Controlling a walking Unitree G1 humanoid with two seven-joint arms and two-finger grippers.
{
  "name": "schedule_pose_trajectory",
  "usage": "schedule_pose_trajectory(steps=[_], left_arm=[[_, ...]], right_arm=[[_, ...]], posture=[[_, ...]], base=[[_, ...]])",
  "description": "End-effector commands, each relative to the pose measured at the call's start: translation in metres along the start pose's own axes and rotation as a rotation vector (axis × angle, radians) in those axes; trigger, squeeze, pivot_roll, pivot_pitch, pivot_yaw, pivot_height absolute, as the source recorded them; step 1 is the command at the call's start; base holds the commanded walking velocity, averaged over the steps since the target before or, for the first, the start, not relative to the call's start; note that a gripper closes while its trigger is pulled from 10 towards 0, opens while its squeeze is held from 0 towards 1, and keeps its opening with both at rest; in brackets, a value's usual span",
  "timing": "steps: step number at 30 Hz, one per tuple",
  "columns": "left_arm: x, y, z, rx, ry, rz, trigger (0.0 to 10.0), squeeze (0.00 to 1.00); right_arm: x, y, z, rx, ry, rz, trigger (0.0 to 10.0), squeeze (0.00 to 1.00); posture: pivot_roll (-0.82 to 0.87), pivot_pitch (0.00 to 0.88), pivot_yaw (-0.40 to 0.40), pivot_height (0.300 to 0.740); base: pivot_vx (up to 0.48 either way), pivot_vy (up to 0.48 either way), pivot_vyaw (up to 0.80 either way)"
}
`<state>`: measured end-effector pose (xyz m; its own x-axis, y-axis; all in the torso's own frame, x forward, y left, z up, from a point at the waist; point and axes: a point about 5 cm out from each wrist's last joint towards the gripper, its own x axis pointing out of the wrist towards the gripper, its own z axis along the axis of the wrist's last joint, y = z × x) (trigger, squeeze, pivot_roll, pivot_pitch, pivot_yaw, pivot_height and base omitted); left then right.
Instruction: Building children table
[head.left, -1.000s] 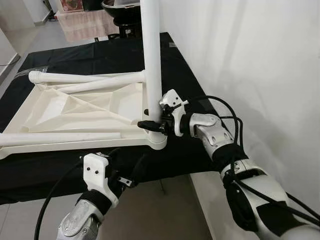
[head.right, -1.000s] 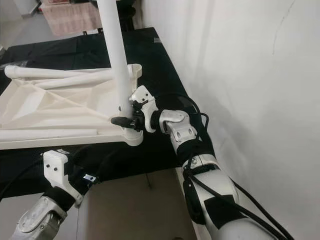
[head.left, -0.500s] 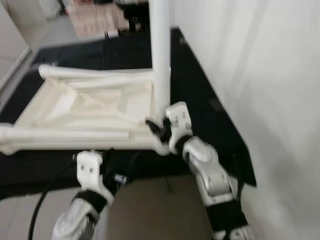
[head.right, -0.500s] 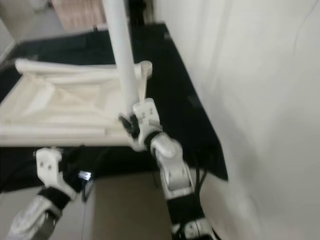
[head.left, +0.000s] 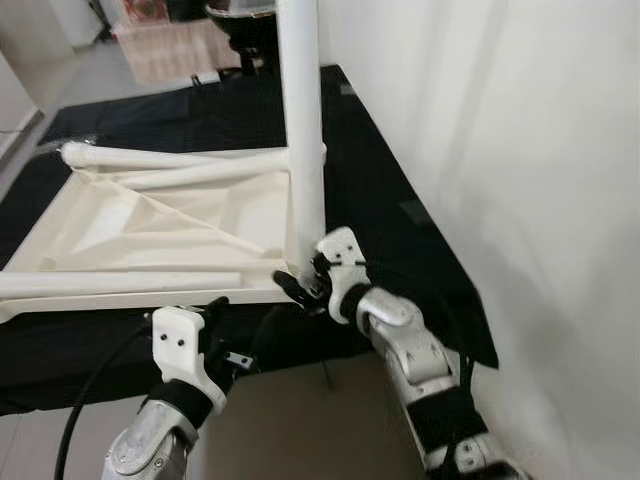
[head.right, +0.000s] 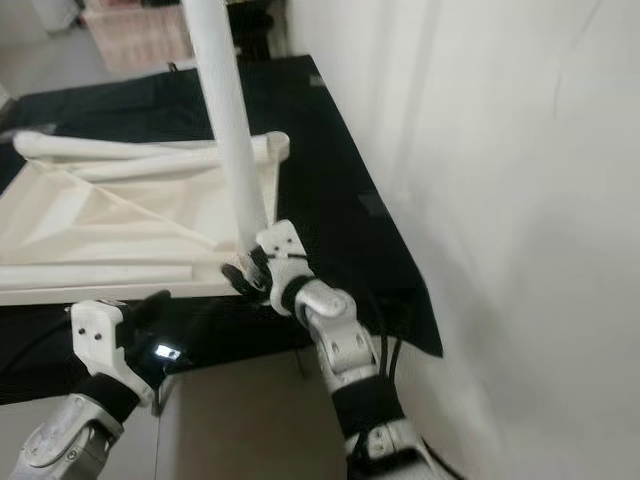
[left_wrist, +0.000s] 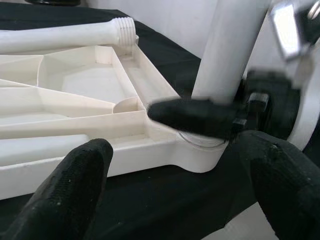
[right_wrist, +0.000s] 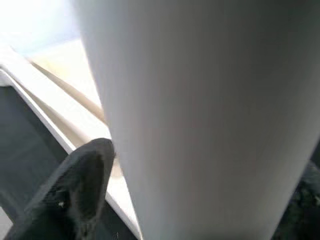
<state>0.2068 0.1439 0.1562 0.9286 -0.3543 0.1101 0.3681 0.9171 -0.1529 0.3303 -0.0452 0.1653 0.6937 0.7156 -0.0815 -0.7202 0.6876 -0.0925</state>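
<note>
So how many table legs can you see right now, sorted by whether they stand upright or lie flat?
Upright white plastic leg, in the near corner socket of the upside-down cream tabletop, right gripper at its base: 1
White plastic legs lying flat on the tabletop, far and near: 3
Total: 4

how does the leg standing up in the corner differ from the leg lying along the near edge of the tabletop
The standing leg is upright, seated in the corner socket of the upturned tabletop; the lying leg rests flat along the near edge, not fitted. The right gripper is at the standing leg's base, its fingers on either side; nothing grips the lying leg, and the open left gripper hovers just short of that edge. Both are plain white round tubes.
</note>
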Motion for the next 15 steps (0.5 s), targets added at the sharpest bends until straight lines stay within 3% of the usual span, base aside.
schedule_pose_trajectory(steps=[1, 2, 3, 5, 9, 10, 12, 13, 15], left_arm=[[-0.002, 0.003, -0.004, 0.003, 0.023, 0.013, 10.0, 0.00], [-0.002, 0.003, -0.004, 0.000, 0.023, 0.010, 10.0, 0.00], [-0.002, 0.003, -0.004, 0.000, 0.023, 0.010, 10.0, 0.00], [-0.002, 0.002, -0.004, -0.005, 0.024, 0.007, 10.0, 0.00], [-0.003, 0.001, -0.004, -0.006, 0.024, 0.006, 10.0, 0.00], [-0.003, 0.000, -0.004, -0.007, 0.024, 0.006, 10.0, 0.00], [-0.003, -0.001, -0.003, -0.008, 0.024, 0.006, 10.0, 0.00], [-0.004, -0.001, -0.003, -0.008, 0.024, 0.006, 10.0, 0.00], [-0.004, -0.002, -0.003, -0.010, 0.025, 0.005, 10.0, 0.00]], right_arm=[[0.004, 0.003, 0.007, -0.028, -0.011, 0.086, 10.0, 1.00], [0.005, -0.004, 0.007, -0.062, -0.002, 0.132, 10.0, 0.00], [0.005, -0.004, 0.007, -0.062, -0.002, 0.132, 10.0, 0.00], [0.012, -0.021, 0.011, -0.096, 0.012, 0.233, 10.0, 0.00], [0.018, -0.032, 0.017, -0.091, 0.012, 0.237, 10.0, 0.00], [0.022, -0.036, 0.021, -0.078, 0.009, 0.230, 5.8, 0.00], [0.023, -0.038, 0.023, -0.069, 0.008, 0.231, 5.8, 0.00], [0.025, -0.039, 0.026, -0.058, 0.002, 0.243, 0.0, 0.00], [0.025, -0.039, 0.031, -0.061, -0.008, 0.299, 0.0, 0.00]], posture=[[0.01, 0.153, 0.042, 0.740], [0.02, 0.153, 0.042, 0.740], [0.02, 0.153, 0.042, 0.740], [0.03, 0.153, 0.040, 0.740], [0.04, 0.153, 0.039, 0.740], [0.04, 0.154, 0.036, 0.740], [0.04, 0.154, 0.036, 0.740], [0.05, 0.155, 0.035, 0.740], [0.05, 0.161, 0.035, 0.740]], base=[[0.000, 0.000, 0.00], [0.000, 0.000, 0.00], [0.000, 0.000, 0.00], [0.000, 0.000, 0.00], [0.000, 0.000, 0.00], [0.000, 0.000, 0.00], [0.000, 0.000, 0.00], [0.000, 0.000, 0.00], [0.000, 0.000, 0.00]])
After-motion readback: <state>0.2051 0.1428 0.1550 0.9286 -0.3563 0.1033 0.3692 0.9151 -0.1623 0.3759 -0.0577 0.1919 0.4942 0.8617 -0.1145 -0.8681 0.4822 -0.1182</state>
